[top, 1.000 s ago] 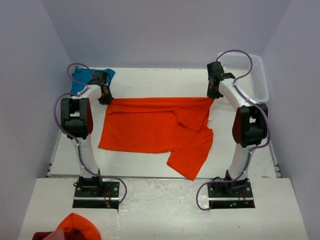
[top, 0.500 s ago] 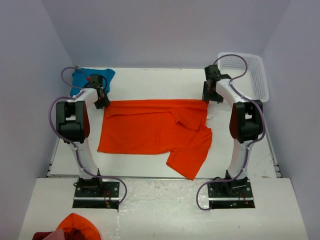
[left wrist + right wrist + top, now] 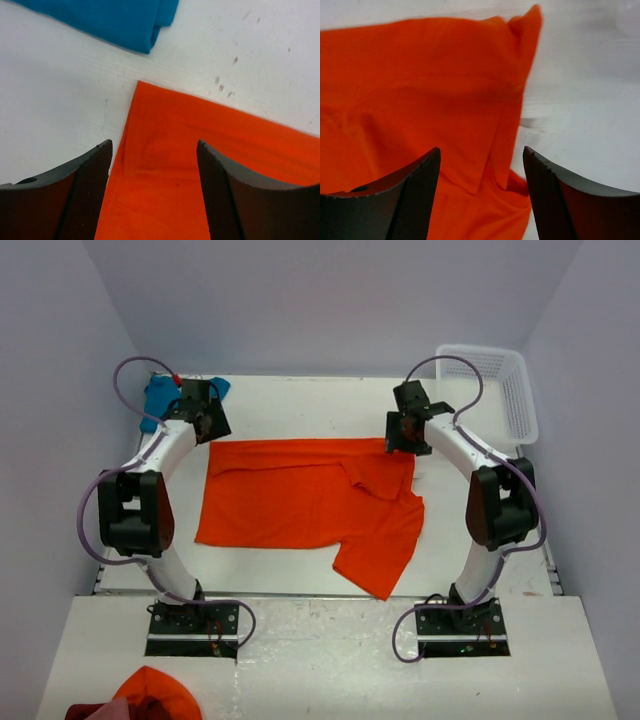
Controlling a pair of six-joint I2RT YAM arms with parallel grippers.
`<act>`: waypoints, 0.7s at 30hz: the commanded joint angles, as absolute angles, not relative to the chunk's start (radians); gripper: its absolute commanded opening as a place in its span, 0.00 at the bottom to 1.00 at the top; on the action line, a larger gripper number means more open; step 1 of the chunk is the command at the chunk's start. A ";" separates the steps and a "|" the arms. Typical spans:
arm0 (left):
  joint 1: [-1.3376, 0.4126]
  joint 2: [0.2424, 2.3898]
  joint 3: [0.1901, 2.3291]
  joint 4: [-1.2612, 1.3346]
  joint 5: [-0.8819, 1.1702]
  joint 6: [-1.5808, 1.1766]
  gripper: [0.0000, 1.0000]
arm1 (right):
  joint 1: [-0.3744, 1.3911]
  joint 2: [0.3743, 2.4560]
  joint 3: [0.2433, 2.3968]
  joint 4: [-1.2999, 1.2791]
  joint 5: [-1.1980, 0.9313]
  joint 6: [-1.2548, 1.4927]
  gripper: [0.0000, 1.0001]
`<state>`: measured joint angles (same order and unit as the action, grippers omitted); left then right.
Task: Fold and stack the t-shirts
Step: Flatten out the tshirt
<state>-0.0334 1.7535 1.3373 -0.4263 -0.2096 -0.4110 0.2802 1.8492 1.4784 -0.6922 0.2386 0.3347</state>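
The orange t-shirt point(image 3: 300, 495) lies spread flat on the white table, with one sleeve folded over near its right side and a flap reaching toward the front. The teal t-shirt point(image 3: 158, 400) lies folded at the back left corner; its edge point(image 3: 115, 20) shows in the left wrist view. My left gripper point(image 3: 205, 418) hangs open over the orange shirt's far left corner point(image 3: 165, 150), holding nothing. My right gripper point(image 3: 404, 430) stands open over the far right corner point(image 3: 445, 100), its fingers apart with only cloth lying below.
A white plastic basket point(image 3: 497, 390) stands at the back right of the table. A bundle of orange and red cloth point(image 3: 150, 695) lies off the table at the front left. Lilac walls close in on both sides and the back.
Both grippers have opened and let go of the orange shirt's far edge, which now lies flat. The right gripper has shifted left and the left gripper has risen clearly.
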 commanded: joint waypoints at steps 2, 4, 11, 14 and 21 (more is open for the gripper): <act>-0.104 1.714 1.250 -0.417 -0.293 -0.449 0.70 | 0.348 1.784 1.436 -0.630 0.109 0.361 0.67; -0.123 1.697 1.220 -0.407 -0.302 -0.459 0.69 | 0.368 1.789 1.427 -0.623 0.066 0.350 0.64; -0.137 1.643 1.106 -0.351 -0.262 -0.488 0.66 | 0.437 1.838 1.439 -0.612 0.024 0.324 0.44; -0.149 1.615 1.069 -0.313 -0.178 -0.497 0.57 | 0.471 1.844 1.433 -0.612 0.052 0.322 0.36; -0.254 1.562 1.049 -0.222 0.112 -0.485 0.50 | 0.497 1.786 1.347 -0.577 0.118 0.353 0.52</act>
<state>-0.1902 1.6161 1.0489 -0.3218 -0.0479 -0.4793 0.4976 1.8423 1.3724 -0.6014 0.0650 0.3389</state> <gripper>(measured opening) 0.492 0.503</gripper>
